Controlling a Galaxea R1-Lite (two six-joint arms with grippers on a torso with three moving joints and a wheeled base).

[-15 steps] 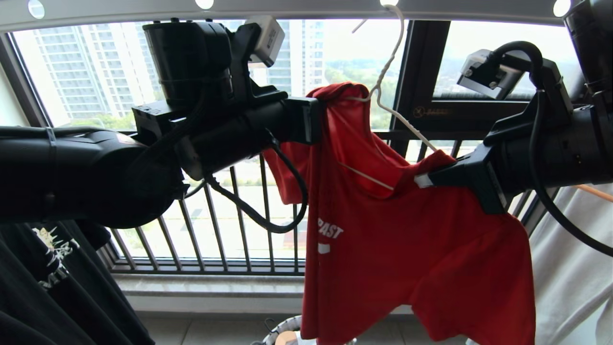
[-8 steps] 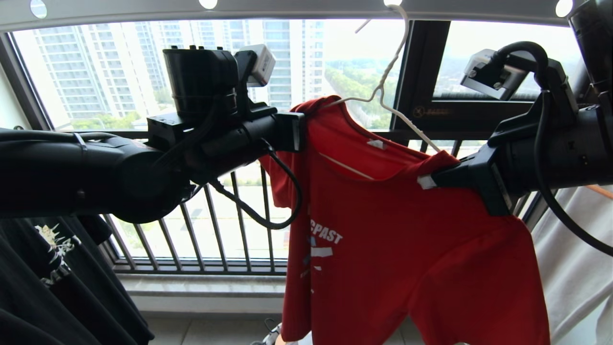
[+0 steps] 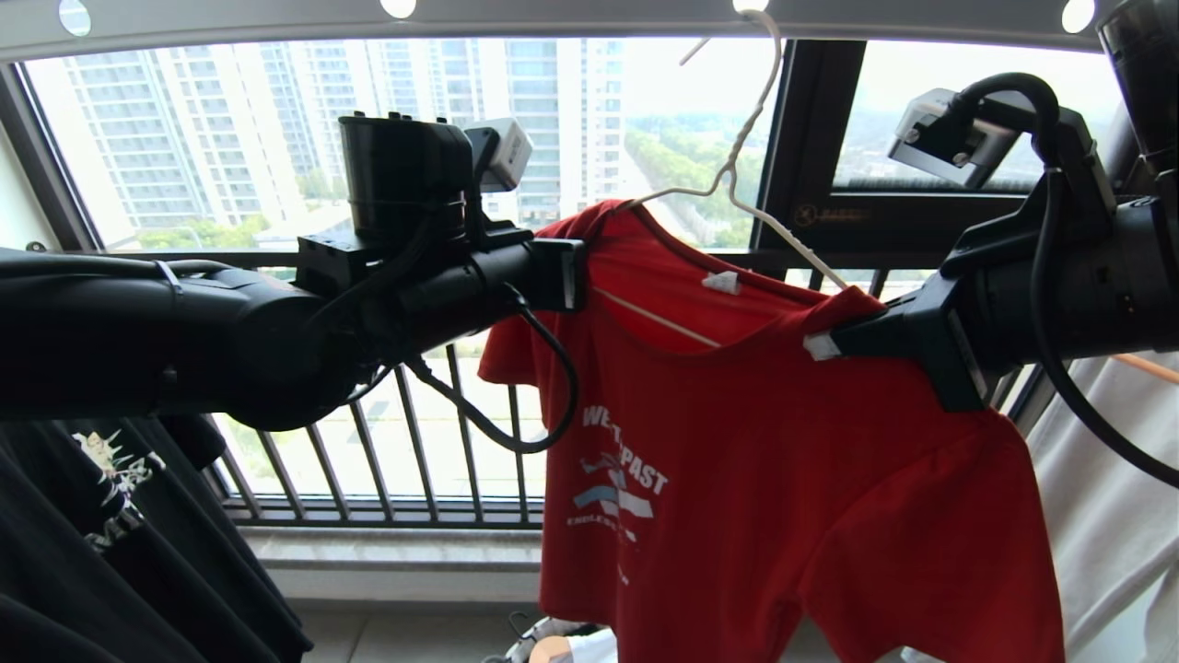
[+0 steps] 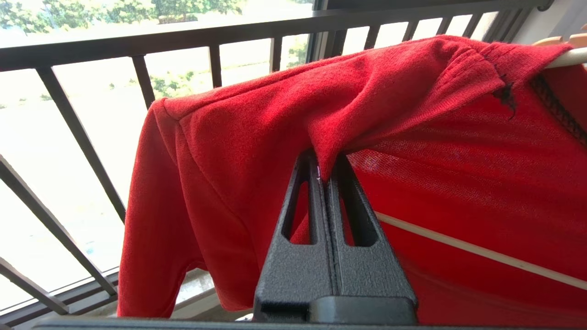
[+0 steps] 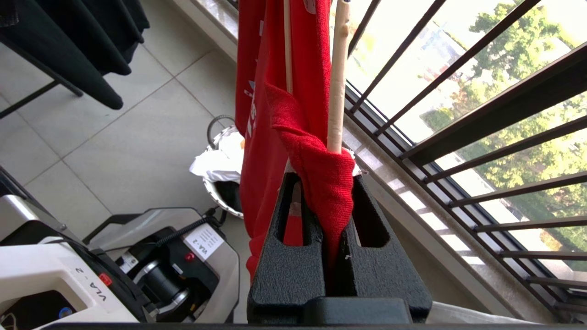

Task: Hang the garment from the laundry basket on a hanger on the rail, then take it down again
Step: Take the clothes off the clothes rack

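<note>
The red garment (image 3: pixel 783 460) hangs spread on the white wire hanger (image 3: pixel 790 242), whose hook reaches up to the grey rail (image 3: pixel 553 17). My left gripper (image 3: pixel 578 272) is shut on the shirt's left shoulder. In the left wrist view the left gripper (image 4: pixel 325 167) pinches a fold of the garment (image 4: pixel 257 137), with the hanger's bar (image 4: pixel 481 252) beyond. My right gripper (image 3: pixel 815 345) is shut on the other shoulder. In the right wrist view the right gripper (image 5: pixel 326 181) holds fabric wrapped round the hanger arm (image 5: pixel 337 91). The laundry basket (image 5: pixel 220 192) stands on the floor below.
A black printed T-shirt (image 3: pixel 110 516) hangs at lower left. The black barred window railing (image 3: pixel 414 442) runs behind the shirt. A pale garment (image 3: pixel 1105 516) on a wooden hanger (image 3: pixel 1142 366) hangs at right. My base (image 5: pixel 91 275) is beside the basket.
My left gripper has moved left and slightly down with the shoulder, drawing the bunched shirt out across the hanger. The chest print now shows. The right gripper has kept still.
</note>
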